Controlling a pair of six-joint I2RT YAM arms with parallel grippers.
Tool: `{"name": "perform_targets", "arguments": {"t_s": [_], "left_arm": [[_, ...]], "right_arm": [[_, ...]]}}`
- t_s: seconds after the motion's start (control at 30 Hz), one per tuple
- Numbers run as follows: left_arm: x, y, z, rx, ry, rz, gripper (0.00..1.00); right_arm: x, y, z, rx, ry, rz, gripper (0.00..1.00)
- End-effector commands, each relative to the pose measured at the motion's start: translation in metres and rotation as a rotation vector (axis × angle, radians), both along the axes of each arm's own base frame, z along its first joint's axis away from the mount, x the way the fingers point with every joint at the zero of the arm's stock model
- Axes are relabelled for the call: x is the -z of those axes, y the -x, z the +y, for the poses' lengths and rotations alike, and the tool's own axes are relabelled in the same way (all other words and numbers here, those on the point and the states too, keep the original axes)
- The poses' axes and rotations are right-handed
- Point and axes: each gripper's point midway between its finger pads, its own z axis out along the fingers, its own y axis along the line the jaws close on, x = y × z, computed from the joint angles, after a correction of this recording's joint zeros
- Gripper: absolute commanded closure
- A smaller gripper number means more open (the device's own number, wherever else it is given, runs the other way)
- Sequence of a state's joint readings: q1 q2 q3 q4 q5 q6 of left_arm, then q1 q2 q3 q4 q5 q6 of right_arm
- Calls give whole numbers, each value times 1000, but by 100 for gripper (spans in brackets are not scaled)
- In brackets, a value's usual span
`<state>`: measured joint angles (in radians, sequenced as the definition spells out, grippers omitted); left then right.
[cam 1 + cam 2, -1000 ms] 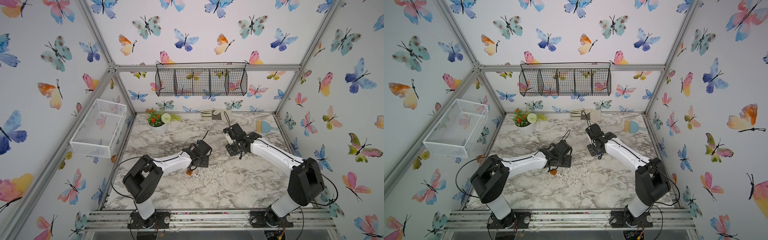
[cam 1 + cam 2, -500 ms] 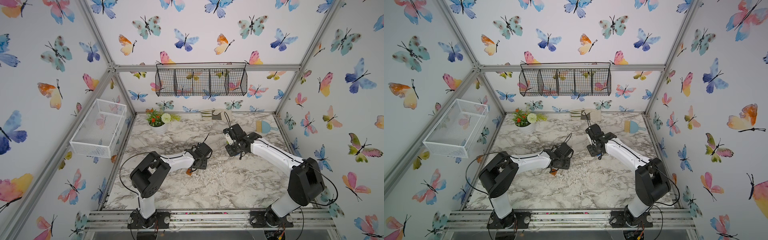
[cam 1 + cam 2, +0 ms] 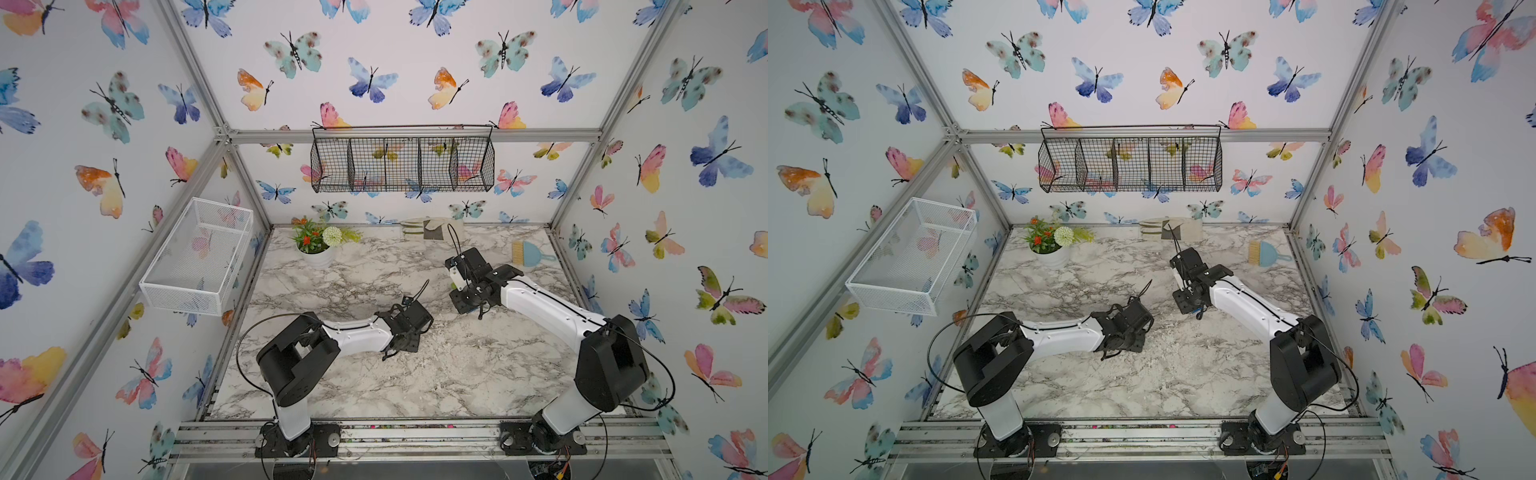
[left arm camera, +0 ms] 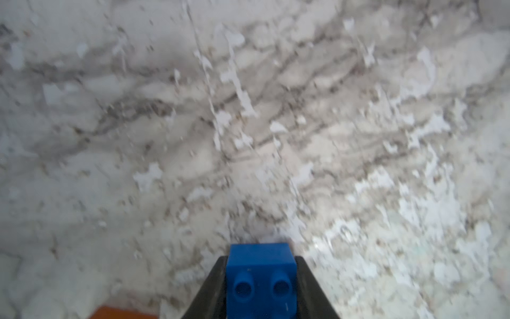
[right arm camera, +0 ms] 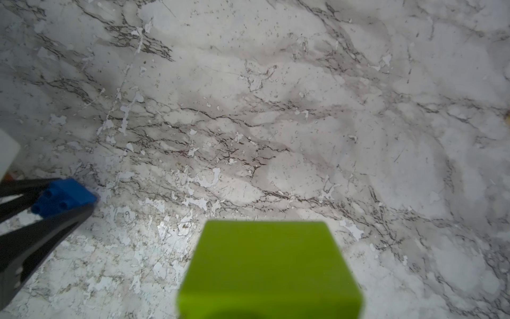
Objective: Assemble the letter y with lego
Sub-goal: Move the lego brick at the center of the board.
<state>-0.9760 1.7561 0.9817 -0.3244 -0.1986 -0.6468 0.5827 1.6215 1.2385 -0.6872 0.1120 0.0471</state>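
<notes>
Left gripper (image 4: 260, 258): jaws clamped on blue square studded plastic brick (image 4: 260, 276), low by white-grey marble tabletop (image 4: 248, 124)
Orange plastic brick (image 4: 121, 312): corner only, beside left gripper
Right gripper (image 3: 456, 286): closed on lime green plastic brick (image 5: 270, 265), apart from blue one

Left pincer (image 4: 260, 259), half-open a second ago, now tight on both sides of the blue brick (image 4: 261, 279).
</notes>
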Motion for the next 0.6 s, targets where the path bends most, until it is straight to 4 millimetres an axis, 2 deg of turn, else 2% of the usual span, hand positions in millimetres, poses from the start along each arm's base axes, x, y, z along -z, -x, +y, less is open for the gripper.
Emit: {"name": "perform_targets", "arguments": {"t_s": [0.0, 0.1, 0.23, 0.27, 0.33, 0.37, 0.47, 0.57], "left_arm": [[10, 39, 17, -36, -54, 91, 62], [6, 48, 14, -55, -45, 90, 60], [4, 47, 18, -92, -62, 83, 55], [4, 46, 19, -102, -63, 82, 50], [-2, 43, 19, -119, -63, 67, 26], [-7, 40, 17, -125, -58, 55, 17], [-30, 28, 21, -158, -37, 3, 8], [-55, 11, 43, -230, 2, -22, 6]], "right_arm": [[0, 0, 11, -44, -29, 15, 72], [1, 0, 11, -52, -24, 14, 74], [2, 2, 13, -72, -35, 19, 76], [4, 5, 16, -94, -44, 32, 77], [9, 9, 19, -128, -48, 54, 79], [12, 12, 21, -148, -44, 67, 81], [15, 26, 36, -255, 9, 64, 84], [24, 49, 57, -398, 73, 69, 84]]}}
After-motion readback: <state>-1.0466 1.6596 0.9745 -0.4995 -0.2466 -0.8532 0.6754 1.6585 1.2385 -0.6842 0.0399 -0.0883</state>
